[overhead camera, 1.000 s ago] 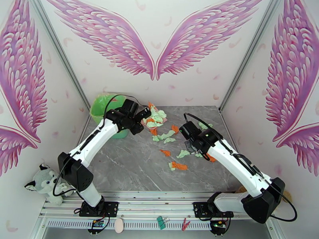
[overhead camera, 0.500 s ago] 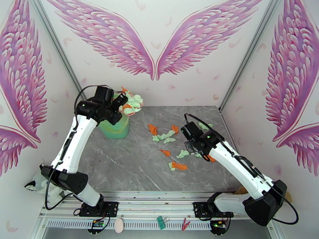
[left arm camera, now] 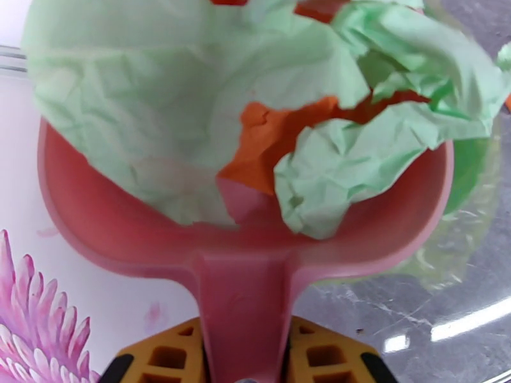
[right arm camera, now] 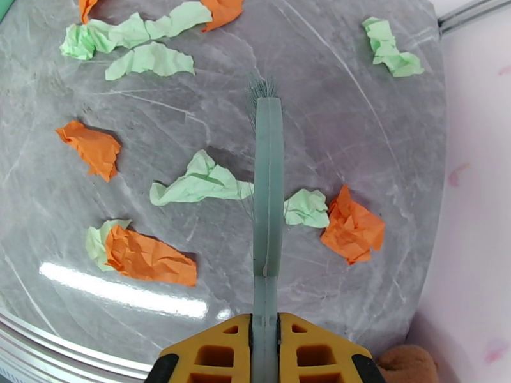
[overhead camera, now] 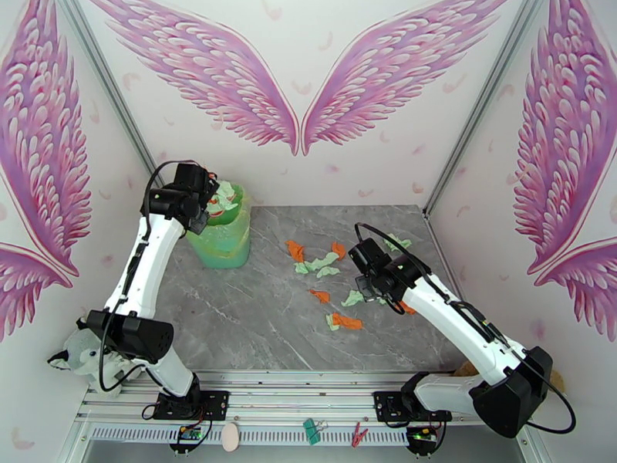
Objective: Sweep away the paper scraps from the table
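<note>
Paper scraps [right arm camera: 201, 181] beyond right jaws

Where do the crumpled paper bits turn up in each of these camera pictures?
Top view: paper scraps strewn right of the table's centre, more above the green bin.
Left wrist view: heaped in the pink dustpan.
Right wrist view: scattered around the brush.
Shared landmark: the grey marble table.
</note>
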### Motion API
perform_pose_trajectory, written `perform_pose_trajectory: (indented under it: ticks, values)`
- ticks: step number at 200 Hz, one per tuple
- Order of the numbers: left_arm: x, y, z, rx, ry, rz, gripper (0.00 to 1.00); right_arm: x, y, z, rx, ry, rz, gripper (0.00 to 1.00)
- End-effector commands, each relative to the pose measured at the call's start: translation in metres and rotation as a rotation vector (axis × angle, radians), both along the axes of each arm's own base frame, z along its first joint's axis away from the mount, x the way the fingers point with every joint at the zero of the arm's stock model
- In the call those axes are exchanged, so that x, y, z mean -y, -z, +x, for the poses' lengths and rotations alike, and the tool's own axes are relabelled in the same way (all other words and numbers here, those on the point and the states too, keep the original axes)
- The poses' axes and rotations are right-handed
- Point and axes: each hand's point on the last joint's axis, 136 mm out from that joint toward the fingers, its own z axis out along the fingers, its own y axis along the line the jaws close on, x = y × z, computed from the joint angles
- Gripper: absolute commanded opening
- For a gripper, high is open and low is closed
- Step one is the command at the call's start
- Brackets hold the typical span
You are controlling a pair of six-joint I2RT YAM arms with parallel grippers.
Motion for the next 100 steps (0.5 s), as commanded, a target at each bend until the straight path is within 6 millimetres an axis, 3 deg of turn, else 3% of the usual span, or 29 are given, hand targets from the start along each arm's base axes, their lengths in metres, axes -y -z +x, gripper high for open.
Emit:
perform_pose_trajectory:
  ticks: [1, 23, 52, 100]
  values:
    - [-0.015, -0.003, 0.022, 0.035, -0.035, 0.135, 0.0, 0.0, -0.001, 0.0, 0.014, 0.01, 0.019, 0.0]
    - [-0.014, 0.014, 0.033, -0.032, -0.01, 0.178, 0.0, 0.003, -0.001, -0.002, 0.015, 0.007, 0.012, 0.0]
    - [-0.013, 0.039, 0.033, -0.119, 0.015, 0.259, 0.0, 0.004, 0.001, -0.004, 0.02, 0.001, 0.012, 0.0]
    - [-0.015, 0.037, 0.033, -0.119, 0.022, 0.315, 0.0, 0.0, 0.011, -0.004, 0.006, -0.013, 0.021, 0.0]
